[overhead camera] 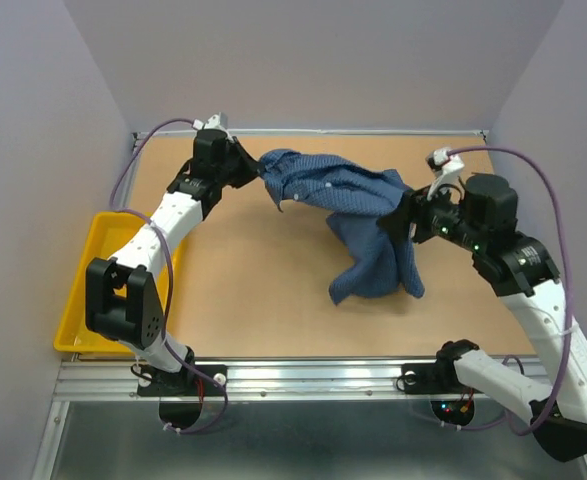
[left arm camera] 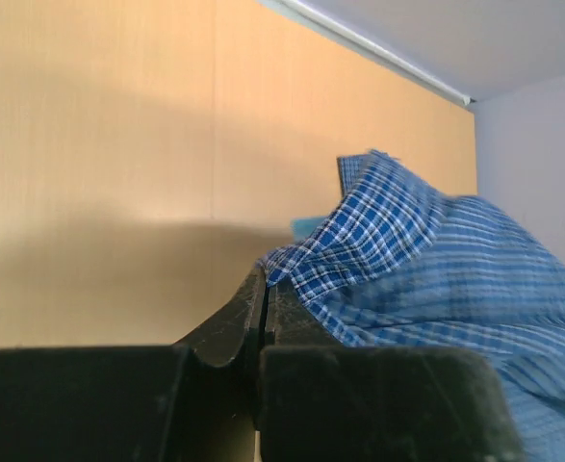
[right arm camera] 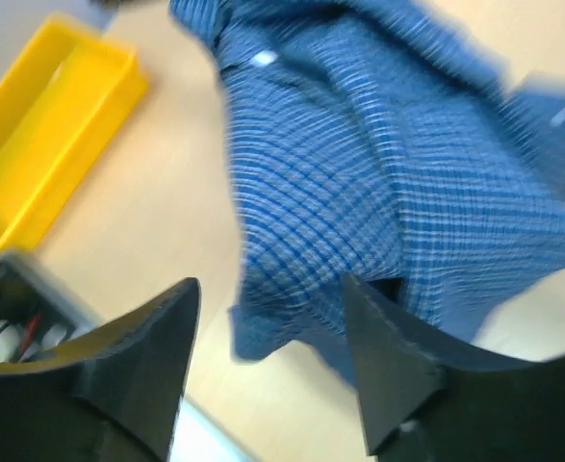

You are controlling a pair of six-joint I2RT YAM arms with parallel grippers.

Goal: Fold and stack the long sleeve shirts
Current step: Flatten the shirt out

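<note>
Table edges: the tan table [overhead camera: 243, 280] ends at a metal rail [left arm camera: 369, 43] at the top of the overhead view and at an aluminium frame [overhead camera: 303, 372] at the bottom. Pale walls close the left, right and back.
Open room: bare tabletop shows across the centre and lower left of the overhead view.
Left arm: it runs up the left side to the upper left corner, with its wrist turned towards the right.
Left gripper [overhead camera: 256, 165]: its fingers are pressed together, pinching an edge of the blue checked shirt [overhead camera: 343, 195].
Right arm: it bends in from the lower right, with its wrist at right of centre, pointing left.
Right gripper [overhead camera: 401, 218]: its fingers are spread wide apart, with cloth just beyond the tips.
Shirt: it is bunched, raised at the upper centre between the two grippers. The rest hangs down to the tabletop at centre right.
Nearby: a yellow tray [overhead camera: 98, 235] sits at the table's left edge, beside the left arm and well apart from the shirt.
</note>
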